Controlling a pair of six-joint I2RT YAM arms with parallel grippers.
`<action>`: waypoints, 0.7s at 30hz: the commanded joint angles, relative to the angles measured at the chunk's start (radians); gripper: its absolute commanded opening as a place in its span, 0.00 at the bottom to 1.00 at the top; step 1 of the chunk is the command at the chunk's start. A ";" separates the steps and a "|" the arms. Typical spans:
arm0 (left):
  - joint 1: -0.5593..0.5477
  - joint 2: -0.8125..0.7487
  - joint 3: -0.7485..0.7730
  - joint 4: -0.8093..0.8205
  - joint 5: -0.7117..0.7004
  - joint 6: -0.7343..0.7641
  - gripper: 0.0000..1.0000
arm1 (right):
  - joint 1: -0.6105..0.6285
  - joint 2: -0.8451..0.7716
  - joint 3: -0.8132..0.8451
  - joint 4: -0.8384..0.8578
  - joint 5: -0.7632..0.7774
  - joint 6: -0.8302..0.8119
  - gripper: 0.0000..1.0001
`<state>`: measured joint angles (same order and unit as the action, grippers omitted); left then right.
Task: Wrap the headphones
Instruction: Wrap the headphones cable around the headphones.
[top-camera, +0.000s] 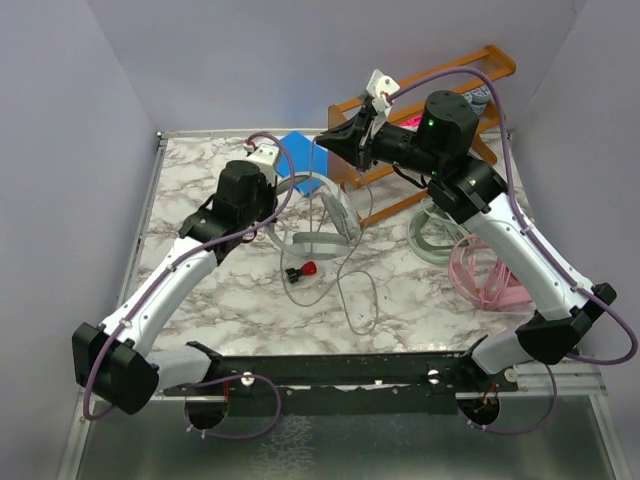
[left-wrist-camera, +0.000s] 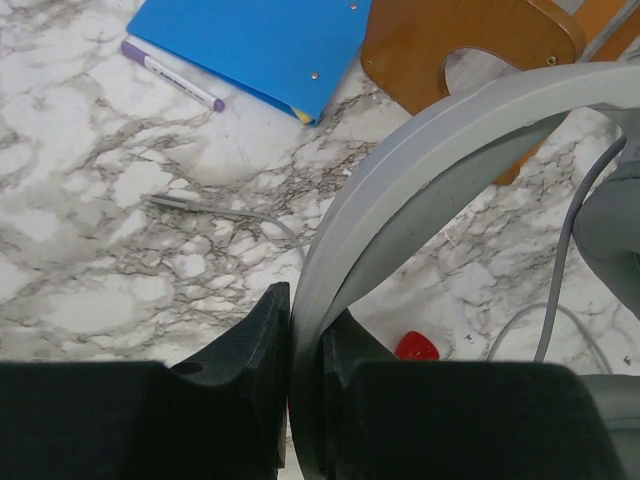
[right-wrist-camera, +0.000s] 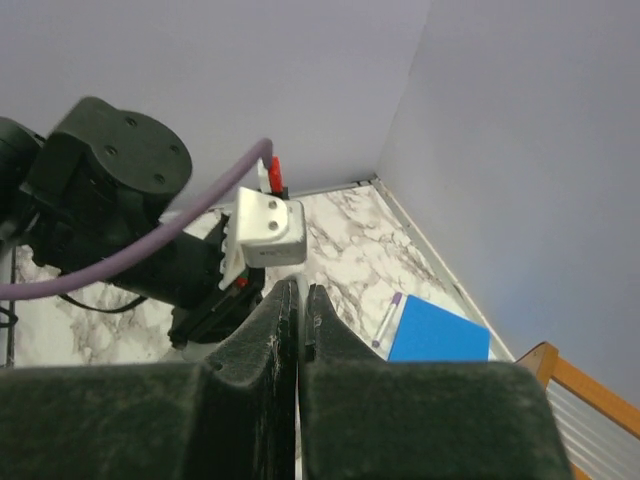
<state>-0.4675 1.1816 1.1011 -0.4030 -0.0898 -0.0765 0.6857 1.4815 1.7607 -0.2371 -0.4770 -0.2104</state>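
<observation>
The silver-grey headphones (top-camera: 330, 215) hang above the table's middle, and their thin cable (top-camera: 355, 295) loops toward the front. My left gripper (top-camera: 280, 198) is shut on their grey headband (left-wrist-camera: 420, 150), which runs up between the pads in the left wrist view (left-wrist-camera: 305, 310). My right gripper (top-camera: 324, 140) is raised above the back of the table and shut on a thin grey strand of the cable (right-wrist-camera: 301, 322), seen between its fingers (right-wrist-camera: 301, 290). The mint green headphones (top-camera: 435, 232) and the pink headphones (top-camera: 490, 278) lie at the right, under the right arm.
A small red-and-black object (top-camera: 300, 270) lies by the cable; its red tip shows in the left wrist view (left-wrist-camera: 417, 347). A blue folder (top-camera: 297, 150) and a purple pen (left-wrist-camera: 170, 75) lie at the back. A wooden rack (top-camera: 420, 110) stands back right. Walls close three sides.
</observation>
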 joint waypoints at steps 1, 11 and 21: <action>-0.008 0.101 0.121 0.028 -0.054 -0.225 0.00 | -0.001 -0.029 0.019 0.040 0.053 -0.012 0.01; -0.007 0.361 0.356 -0.129 0.016 -0.442 0.00 | -0.001 -0.118 -0.059 0.073 0.038 -0.016 0.01; -0.042 0.225 0.189 -0.023 0.050 -0.251 0.00 | -0.002 -0.046 0.016 -0.042 0.451 -0.181 0.01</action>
<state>-0.4812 1.5291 1.3701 -0.5106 -0.1059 -0.4290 0.6861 1.3872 1.7332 -0.2161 -0.2390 -0.2871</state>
